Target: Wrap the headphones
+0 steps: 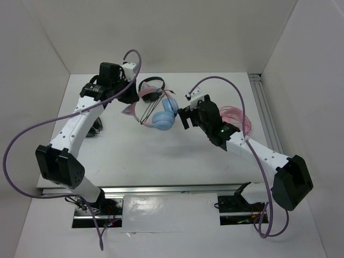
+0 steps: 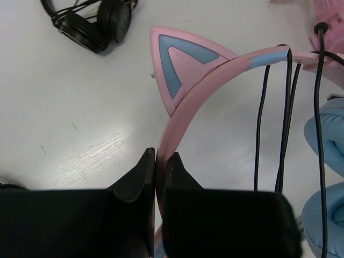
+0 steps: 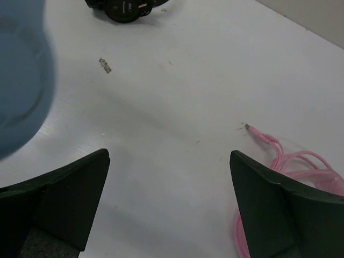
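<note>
Left end effector [image 2: 159, 166] was clamped on the headphones [image 2: 189, 105]; right end effector [image 3: 169, 157] gaped empty beside the blue cup [image 3: 21, 70]. My read: grab cable [image 2: 260, 123] low, wrap snug

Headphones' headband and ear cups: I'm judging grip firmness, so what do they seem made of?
The headband looks like smooth, matte pink plastic: even colour, crisp moulded edges. The ear cups look like soft light-blue padding, perhaps leatherette, from their rounded, slightly sheened bulges.
</note>
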### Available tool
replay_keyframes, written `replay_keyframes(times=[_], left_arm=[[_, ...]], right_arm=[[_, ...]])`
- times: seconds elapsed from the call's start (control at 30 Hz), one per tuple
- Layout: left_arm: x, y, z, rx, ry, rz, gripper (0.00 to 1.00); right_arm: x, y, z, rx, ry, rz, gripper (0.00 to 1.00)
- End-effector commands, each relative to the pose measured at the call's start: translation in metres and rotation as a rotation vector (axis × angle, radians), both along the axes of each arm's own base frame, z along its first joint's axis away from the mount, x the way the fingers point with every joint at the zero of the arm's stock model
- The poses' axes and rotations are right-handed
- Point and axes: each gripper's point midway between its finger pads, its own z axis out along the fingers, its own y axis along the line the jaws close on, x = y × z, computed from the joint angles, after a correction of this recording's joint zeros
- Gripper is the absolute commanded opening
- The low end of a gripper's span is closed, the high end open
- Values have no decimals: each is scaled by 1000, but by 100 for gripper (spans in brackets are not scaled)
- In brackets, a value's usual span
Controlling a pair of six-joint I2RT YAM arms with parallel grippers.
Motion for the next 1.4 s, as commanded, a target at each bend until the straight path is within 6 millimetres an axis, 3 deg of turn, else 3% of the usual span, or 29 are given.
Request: replay_keyframes(times=[0.0,0.1,0.2,0.3,0.37,0.4,0.47,0.5,0.53,0.57,0.83,1.0,1.03,1.17,1.37], left_arm=[[39,-6,50,-143,-116,132,0],[59,-5,50,-160,-108,199,0],[76,-6,36,-145,-91,246,0],[93,-18,26,-106,-93,285,0],[104,-29,29,-90,-117,310,0],[112,-38,12,-73,-91,321,0],[122,-59,15,-49,-129,331,0],[125,-68,10,-50,-124,344,0],[133,-76,-11,-18,-103,351,0],[137,-90,-9,-22,-120,352,0],[171,-151,-71,-12,-91,388,0],[179,-163,-98,-74,-56,503,0],[177,-168,-93,-90,-65,521,0],[179,-175,-110,-161,-20,611,0],[175,-168,-134,-321,100,827,0]], right_arm=[[-4,-5,7,44,-13,-38,100],[-6,-18,-2,16,26,-107,100],[-8,-31,-6,8,41,-200,100],[-11,-47,-4,79,65,-326,100],[-17,-59,-11,111,107,-397,100],[-21,-67,-14,155,116,-469,100],[-32,-75,-11,193,129,-503,100],[-36,-75,-11,206,136,-499,100],[-40,-78,0,245,120,-501,100],[-45,-80,3,250,124,-492,100],[-85,-74,29,345,148,-384,100],[-104,-68,36,381,169,-321,100],[-105,-68,34,375,174,-323,100],[-113,-58,35,412,204,-264,100],[-122,-48,28,409,226,-222,100]])
